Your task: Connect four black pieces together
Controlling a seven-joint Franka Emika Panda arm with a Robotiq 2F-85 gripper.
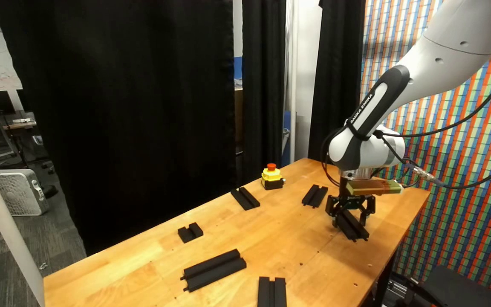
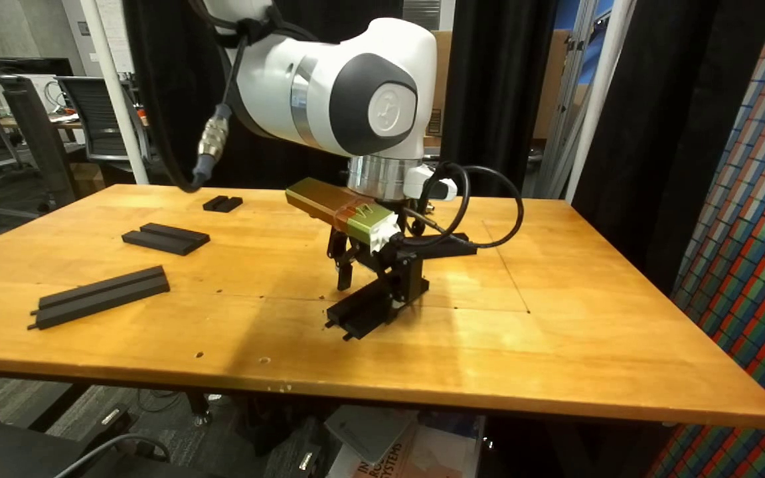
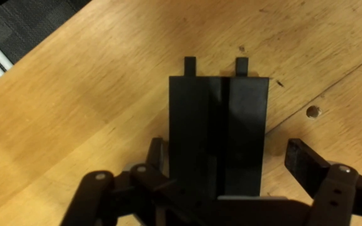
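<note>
My gripper (image 3: 224, 143) is open around a black piece (image 3: 187, 106), a flat grooved bar with two pegs at its far end. In the wrist view a narrow gap separates the bar from the left finger (image 3: 155, 153) and a wider one from the right finger (image 3: 305, 164). The same bar (image 1: 353, 228) lies on the table under my gripper (image 1: 348, 221) in an exterior view. Other black grooved bars lie apart from it: one behind it (image 1: 315, 195), another farther back (image 1: 244, 199), and a front pair, one angled (image 1: 220, 273), one cut by the frame edge (image 1: 264, 294).
A shorter, stubby black slab (image 1: 191, 233) lies near the table's far edge. Behind the bars stands a yellow emergency stop (image 1: 271, 175) with a red button. In an exterior view my arm hides part of the table (image 2: 588, 352). A black cable (image 2: 515, 192) loops beside the gripper.
</note>
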